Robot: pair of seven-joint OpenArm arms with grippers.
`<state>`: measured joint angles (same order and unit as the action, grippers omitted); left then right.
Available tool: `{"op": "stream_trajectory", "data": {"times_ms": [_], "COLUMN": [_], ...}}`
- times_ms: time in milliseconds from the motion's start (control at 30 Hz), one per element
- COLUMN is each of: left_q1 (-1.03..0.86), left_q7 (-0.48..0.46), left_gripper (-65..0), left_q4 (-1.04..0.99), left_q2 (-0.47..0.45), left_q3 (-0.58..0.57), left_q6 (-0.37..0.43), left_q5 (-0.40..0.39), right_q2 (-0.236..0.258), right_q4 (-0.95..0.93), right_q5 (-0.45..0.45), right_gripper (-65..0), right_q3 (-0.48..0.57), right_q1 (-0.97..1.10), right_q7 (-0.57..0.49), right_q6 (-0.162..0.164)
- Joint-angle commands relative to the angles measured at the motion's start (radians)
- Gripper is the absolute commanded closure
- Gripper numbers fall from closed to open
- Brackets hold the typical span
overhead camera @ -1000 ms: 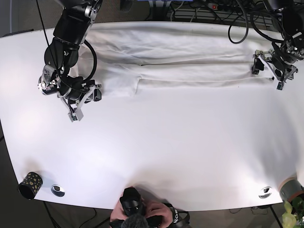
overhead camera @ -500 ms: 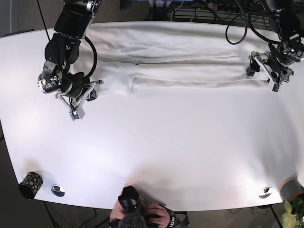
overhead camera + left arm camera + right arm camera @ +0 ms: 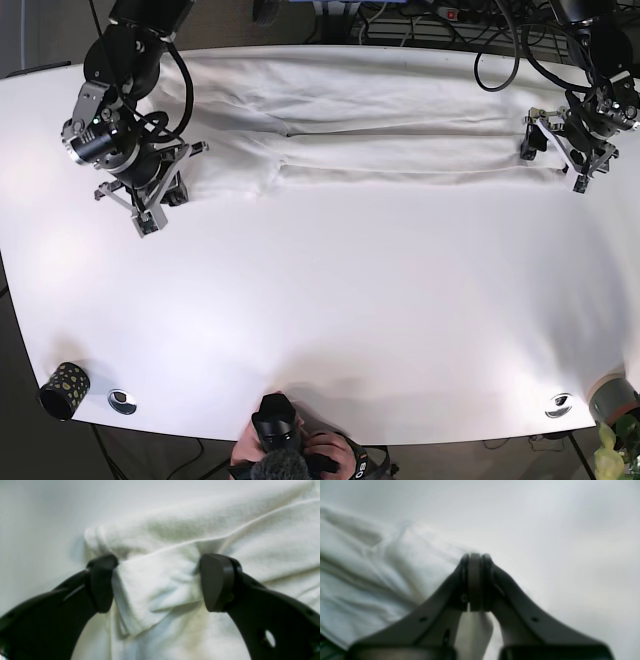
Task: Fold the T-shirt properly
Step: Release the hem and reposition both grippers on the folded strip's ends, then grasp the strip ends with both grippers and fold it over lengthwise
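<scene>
The left claw (image 3: 157, 582) stood apart, astride the T-shirt (image 3: 400, 130) hem; the right claw (image 3: 475, 580) was pressed together. Both should grip evenly.

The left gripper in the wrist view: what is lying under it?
Under the open left gripper lies a folded corner of the white T-shirt, between the fingers. Beyond it is the bare white table. What lies beneath the folded layers is covered.

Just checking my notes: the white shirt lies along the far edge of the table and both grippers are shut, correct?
Not quite. The left gripper is open, its fingers straddling a fold of the shirt, as the left wrist view shows. The right gripper is shut.
</scene>
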<state>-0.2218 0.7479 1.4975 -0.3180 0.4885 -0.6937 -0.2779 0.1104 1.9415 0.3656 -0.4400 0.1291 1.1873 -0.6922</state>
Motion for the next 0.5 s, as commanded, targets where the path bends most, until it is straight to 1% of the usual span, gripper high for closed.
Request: {"op": "stream_trajectory", "data": {"times_ms": [0,100,167,267,367,467], "left_q1": [0.000,-0.001,-0.001,-0.001,-0.001,0.005], "left_q7": [0.009,0.009,0.009,0.009,0.009,0.009], "left_gripper": [-47.8,-47.8,-47.8,-47.8,-47.8,-47.8], "left_q4": [0.008,0.008,0.008,0.008,-0.013,-0.042], "left_q2": [-0.016,-0.017,-0.019,-0.033,-0.039,-0.040], "left_q3": [0.003,0.003,0.003,0.003,0.002,0.002], "left_q6": [-0.004,-0.004,-0.004,-0.004,-0.004,-0.004], "left_q5": [0.001,0.001,0.001,0.001,0.001,0.001], "right_q2": [0.008,0.008,0.008,0.008,0.015,0.018], "right_q4": [0.035,0.031,0.031,0.026,-0.021,-0.093], "right_q5": [0.077,0.148,0.175,0.178,0.178,0.178], "right_gripper": [0.0,0.0,0.0,0.0,0.0,0.0], "right_q3": [-0.053,-0.109,-0.115,-0.116,-0.121,-0.171], "right_q1": [0.033,0.079,0.125,0.155,0.166,0.166], "right_q7": [-0.014,-0.014,-0.016,-0.019,-0.020,-0.022], "right_q6": [-0.006,-0.006,-0.006,-0.006,-0.006,-0.006]}}
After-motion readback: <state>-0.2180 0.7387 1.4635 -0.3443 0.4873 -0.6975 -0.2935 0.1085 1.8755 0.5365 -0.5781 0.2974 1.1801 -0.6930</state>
